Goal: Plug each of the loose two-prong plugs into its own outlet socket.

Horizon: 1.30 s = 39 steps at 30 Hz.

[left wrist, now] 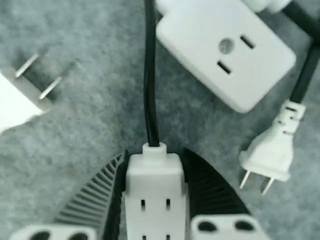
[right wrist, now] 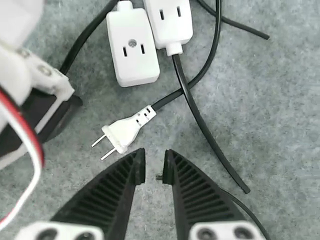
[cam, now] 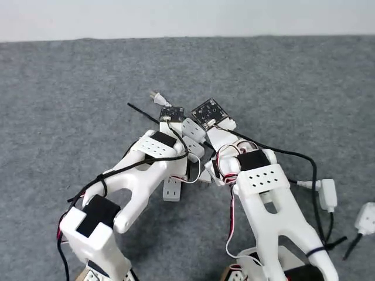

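The table (cam: pixel 293 82) is a mottled grey with a felt-like fleck. The arms (cam: pixel 140 175) are white with black motor blocks and red and white wires. The left end effector (left wrist: pixel 154 160) and the right end effector (right wrist: pixel 154 165) have black ribbed fingers (right wrist: pixel 115 195). Each outlet socket (left wrist: pixel 225 50) is white, each plug (left wrist: pixel 267 155) is white with silvery prongs, and each cord (left wrist: pixel 150 75) is black.

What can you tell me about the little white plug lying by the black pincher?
The plug is white and looks like smooth plastic, with two thin metal prongs at one end and a ribbed neck at the other, where a black cord comes out. It lies flat and loose on the grey mat, prongs pointing away from the square socket. The right gripper sits just beside it, slightly open, not touching it.
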Motion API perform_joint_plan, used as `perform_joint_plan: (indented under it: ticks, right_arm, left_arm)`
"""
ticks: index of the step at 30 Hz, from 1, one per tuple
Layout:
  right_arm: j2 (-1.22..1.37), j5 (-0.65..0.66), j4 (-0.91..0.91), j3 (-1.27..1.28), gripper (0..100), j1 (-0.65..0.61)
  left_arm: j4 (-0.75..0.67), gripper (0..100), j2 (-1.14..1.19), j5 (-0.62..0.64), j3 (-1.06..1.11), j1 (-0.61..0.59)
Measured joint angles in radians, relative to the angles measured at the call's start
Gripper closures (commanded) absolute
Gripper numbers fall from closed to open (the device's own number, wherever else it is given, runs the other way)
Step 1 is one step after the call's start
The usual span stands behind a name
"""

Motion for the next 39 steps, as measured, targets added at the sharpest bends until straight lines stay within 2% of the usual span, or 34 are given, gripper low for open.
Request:
perform_joint_plan:
  ticks: [6,11,16,22,26,29,34,39]
  right_arm:
    - [0.000,-0.032,0.012,0.000,92.7,0.000]
    - [0.000,-0.040,0.012,0.000,92.4,0.000]
    - [0.000,-0.043,0.012,0.000,92.4,0.000]
    - [0.000,-0.043,0.012,0.000,92.4,0.000]
    - [0.000,-0.043,0.012,0.000,92.5,0.000]
    - [0.000,-0.043,0.012,0.000,92.6,0.000]
    - [0.000,-0.046,0.012,0.000,92.7,0.000]
    - [0.000,-0.052,0.015,0.000,92.7,-0.034]
  left_arm:
    - [-0.055,99,-0.196,-0.094,0.233,0.058]
    - [-0.163,98,-0.381,-0.058,0.414,0.074]
    - [-0.212,98,-0.384,0.043,0.419,-0.015]
    - [-0.152,98,-0.236,0.051,0.299,-0.044]
    - [-0.140,98,-0.222,0.051,0.279,-0.044]
    - [-0.140,92,-0.227,0.049,0.278,-0.046]
    - [-0.109,73,-0.269,0.021,0.278,-0.101]
    - [-0.060,71,-0.353,0.025,0.282,-0.129]
